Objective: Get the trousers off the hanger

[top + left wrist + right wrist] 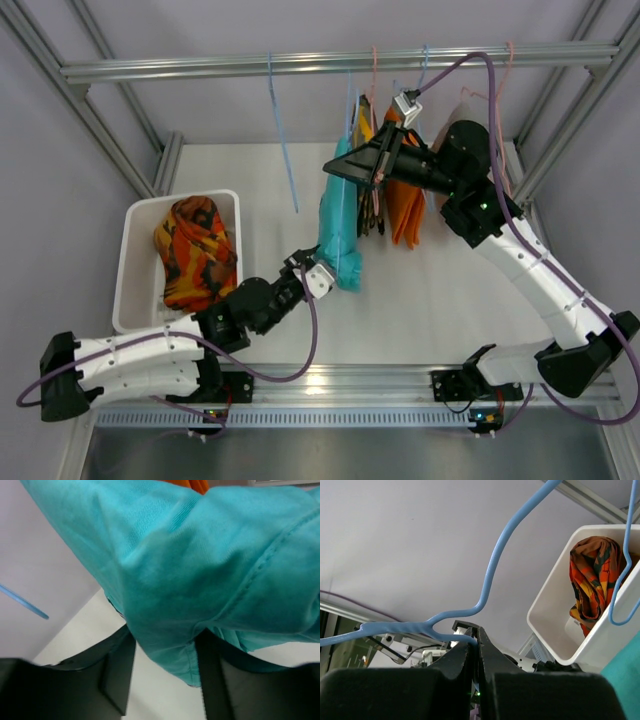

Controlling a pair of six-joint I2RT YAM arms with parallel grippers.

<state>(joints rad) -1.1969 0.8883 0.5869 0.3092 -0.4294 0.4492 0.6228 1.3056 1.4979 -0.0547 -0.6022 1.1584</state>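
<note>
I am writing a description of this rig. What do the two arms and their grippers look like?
The left arm and the right arm have white shells, black joints and black bases. A purple cable loops along each. The left gripper and the right gripper have flat black fingers. A green light shows on the right arm.

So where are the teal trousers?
Top view: the teal trousers hang at the centre, right of the white bin, their lower end inside the left end effector.
</note>
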